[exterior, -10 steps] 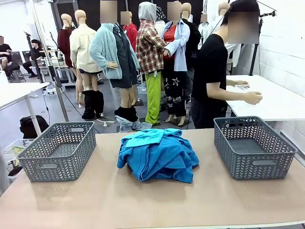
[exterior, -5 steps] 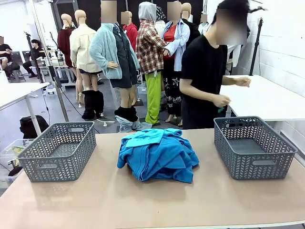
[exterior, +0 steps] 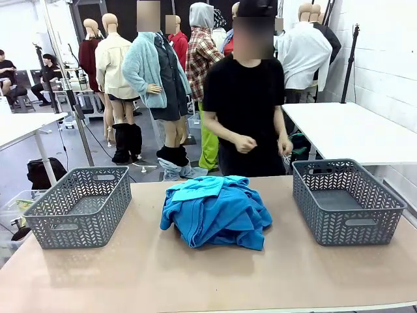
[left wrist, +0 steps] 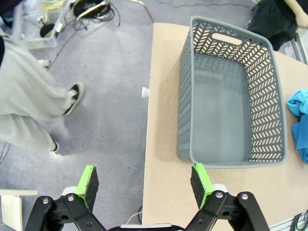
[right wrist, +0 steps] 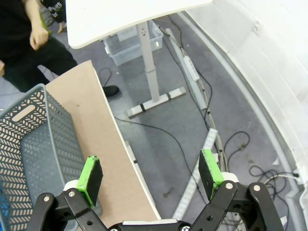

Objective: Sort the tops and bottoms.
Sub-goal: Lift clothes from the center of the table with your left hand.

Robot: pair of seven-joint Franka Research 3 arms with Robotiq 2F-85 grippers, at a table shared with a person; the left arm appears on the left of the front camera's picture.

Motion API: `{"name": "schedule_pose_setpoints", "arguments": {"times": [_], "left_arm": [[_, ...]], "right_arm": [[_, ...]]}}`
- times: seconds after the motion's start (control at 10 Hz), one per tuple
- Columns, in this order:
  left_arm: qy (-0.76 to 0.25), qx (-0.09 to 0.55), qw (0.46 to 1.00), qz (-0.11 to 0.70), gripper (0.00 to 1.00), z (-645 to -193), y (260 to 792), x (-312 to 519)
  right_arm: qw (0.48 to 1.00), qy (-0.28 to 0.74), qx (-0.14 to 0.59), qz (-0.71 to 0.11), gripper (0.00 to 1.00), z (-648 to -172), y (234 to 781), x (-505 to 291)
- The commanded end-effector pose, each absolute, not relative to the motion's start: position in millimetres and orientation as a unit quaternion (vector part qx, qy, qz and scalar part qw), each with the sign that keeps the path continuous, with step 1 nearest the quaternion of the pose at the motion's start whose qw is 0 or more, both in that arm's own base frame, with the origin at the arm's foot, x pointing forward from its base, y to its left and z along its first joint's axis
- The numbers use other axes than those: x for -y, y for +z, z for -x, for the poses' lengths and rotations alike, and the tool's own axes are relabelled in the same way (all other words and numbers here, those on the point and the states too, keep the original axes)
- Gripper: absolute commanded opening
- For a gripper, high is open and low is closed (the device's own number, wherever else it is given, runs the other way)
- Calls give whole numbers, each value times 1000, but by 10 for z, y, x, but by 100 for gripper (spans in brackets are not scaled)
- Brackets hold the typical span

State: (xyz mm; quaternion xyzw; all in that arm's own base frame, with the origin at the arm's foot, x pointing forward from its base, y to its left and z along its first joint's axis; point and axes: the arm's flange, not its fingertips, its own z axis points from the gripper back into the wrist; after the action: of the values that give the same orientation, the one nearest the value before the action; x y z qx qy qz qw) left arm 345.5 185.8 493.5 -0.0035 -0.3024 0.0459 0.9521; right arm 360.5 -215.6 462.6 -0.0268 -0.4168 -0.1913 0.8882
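Tops (exterior: pixel 215 212): bright blue, crumpled in one heap on surface (exterior: pixel 195 280). Left gripper (left wrist: pixel 144 182) and right gripper (right wrist: pixel 150 173): released, above surface edges.

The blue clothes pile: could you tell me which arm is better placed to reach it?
Left, probably: the open left gripper hangs at the table edge, blue clothes pile in sight; the open right gripper hangs at the table edge too, one finger over floor.
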Motion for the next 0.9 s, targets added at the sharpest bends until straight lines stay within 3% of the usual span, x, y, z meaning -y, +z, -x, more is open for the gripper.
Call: {"name": "schedule_pose_setpoints", "arguments": {"times": [0.0,0.8], "left_arm": [[41,302,952,-2,100,-3435,4935,-1880],[41,302,952,-2,100,-3435,4935,-1880]], "right_arm": [[891,-190,413,24,100,-3592,4629,2157],[891,-190,413,24,100,-3592,4629,2157]]}}
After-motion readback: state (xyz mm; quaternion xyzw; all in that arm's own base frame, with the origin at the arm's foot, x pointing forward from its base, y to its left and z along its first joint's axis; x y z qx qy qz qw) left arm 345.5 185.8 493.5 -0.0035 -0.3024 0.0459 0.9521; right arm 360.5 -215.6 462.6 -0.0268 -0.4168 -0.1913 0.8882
